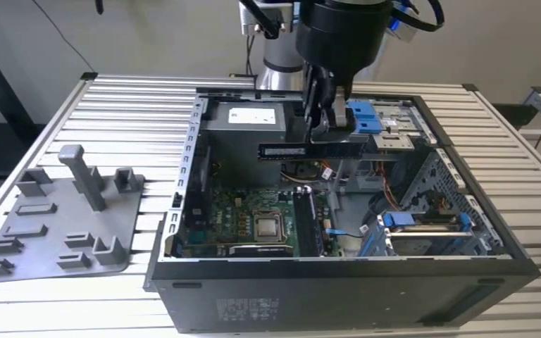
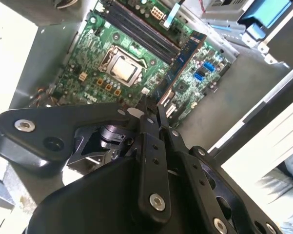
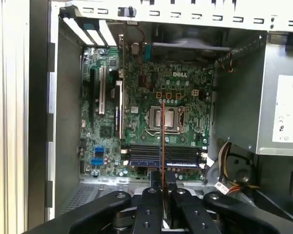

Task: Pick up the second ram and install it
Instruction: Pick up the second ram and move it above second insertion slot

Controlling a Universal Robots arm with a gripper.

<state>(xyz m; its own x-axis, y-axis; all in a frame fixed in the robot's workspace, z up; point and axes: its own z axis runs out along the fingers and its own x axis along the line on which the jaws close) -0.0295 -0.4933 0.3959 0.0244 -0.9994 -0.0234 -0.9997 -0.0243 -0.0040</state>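
The long, flat, dark memory stick (image 1: pixel 284 150) hangs level above the open black computer case (image 1: pixel 346 289), clamped between the fingers of my gripper (image 1: pixel 321 135). In the exterior view, the long black motherboard slots (image 1: pixel 306 215) lie at six o'clock from it. My worry: any skew against a slot could jam the stick or strain the board

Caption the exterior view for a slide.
The tool holds a memory stick over the open computer case.
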